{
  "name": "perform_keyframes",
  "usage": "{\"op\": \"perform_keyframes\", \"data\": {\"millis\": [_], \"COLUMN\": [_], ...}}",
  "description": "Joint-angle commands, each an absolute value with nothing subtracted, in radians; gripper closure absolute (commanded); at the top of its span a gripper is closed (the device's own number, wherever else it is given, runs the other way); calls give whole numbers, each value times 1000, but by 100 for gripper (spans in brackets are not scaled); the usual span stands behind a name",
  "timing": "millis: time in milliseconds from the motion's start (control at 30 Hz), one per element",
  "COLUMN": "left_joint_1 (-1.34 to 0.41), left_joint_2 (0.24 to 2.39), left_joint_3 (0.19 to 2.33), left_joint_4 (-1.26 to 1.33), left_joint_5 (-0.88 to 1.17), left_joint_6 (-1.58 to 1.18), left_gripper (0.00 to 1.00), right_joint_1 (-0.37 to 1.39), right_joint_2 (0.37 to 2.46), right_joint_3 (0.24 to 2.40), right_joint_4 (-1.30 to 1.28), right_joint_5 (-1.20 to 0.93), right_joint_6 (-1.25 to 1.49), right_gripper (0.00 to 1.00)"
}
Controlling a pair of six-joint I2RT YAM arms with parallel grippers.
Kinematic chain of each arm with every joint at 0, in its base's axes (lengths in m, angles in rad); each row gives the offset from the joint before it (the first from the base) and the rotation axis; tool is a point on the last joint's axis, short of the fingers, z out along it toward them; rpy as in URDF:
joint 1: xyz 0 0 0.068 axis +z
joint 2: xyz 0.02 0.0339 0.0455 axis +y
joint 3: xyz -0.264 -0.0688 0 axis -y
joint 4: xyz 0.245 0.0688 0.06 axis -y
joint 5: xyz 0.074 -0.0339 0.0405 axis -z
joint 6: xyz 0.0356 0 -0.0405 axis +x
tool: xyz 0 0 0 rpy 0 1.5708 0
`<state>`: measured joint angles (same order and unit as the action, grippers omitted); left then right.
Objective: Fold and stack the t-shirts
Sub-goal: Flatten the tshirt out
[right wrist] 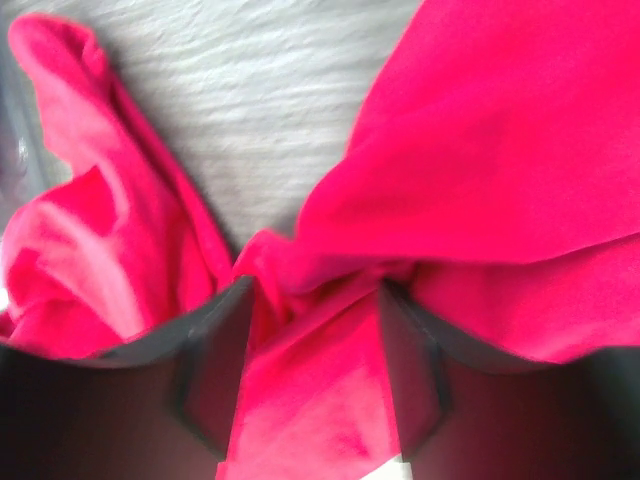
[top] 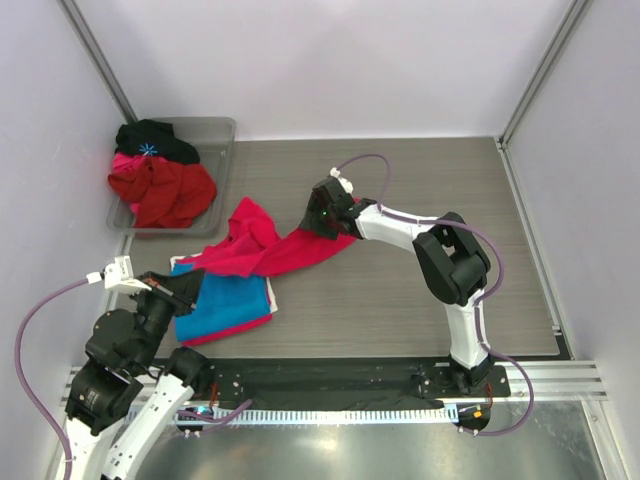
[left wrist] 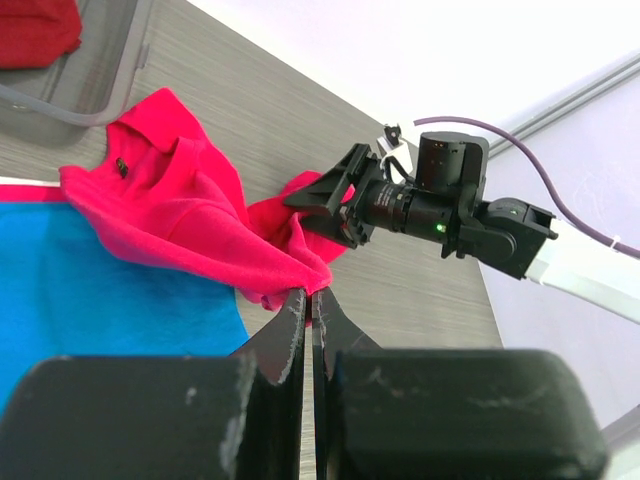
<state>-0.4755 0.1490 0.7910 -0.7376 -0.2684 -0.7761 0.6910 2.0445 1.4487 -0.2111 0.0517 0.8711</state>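
The crimson-pink t-shirt (top: 262, 245) lies crumpled and stretched out across the table's middle. Its left part rests over the folded blue t-shirt (top: 225, 305). A pink-red t-shirt (top: 232, 334) shows only as an edge under the blue one. My right gripper (top: 322, 222) is down on the crimson shirt's right end. In the right wrist view it (right wrist: 310, 285) stands open, and a bunched fold of the shirt (right wrist: 320, 380) fills the gap between its fingers. My left gripper (left wrist: 308, 296) is shut and empty, hovering at the blue shirt's (left wrist: 90, 300) far left corner.
A clear plastic bin (top: 222, 130) at the back left holds a red garment (top: 165, 192) and a black one (top: 155, 138). Grey walls close in the left and right sides. Bare wood table (top: 400, 310) lies to the right of the shirts.
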Motion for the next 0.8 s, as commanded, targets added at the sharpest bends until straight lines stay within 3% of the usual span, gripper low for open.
{"op": "perform_keyframes", "data": {"millis": [0,67,200,267,767], "left_joint_1": [-471,-472,-472,-472,-471], "left_joint_2": [138,137,143,147,402], "left_joint_3": [821,821,821,819,816], "left_joint_4": [-710,-712,-715,-719,-674], "left_joint_5": [-252,-252,-253,-262,-299], "left_joint_6": [-753,-753,-752,-752,-768], "left_gripper": [100,100,100,100,100], "right_joint_1": [667,658,643,638,542], "right_joint_2": [2065,2065,2062,2042,1680], "right_joint_3": [1453,1450,1442,1425,1246], "right_joint_4": [-204,-202,-204,-204,-209], "right_joint_5": [91,95,83,86,169], "right_joint_6": [877,873,864,858,805], "right_gripper": [49,53,90,98,99]}}
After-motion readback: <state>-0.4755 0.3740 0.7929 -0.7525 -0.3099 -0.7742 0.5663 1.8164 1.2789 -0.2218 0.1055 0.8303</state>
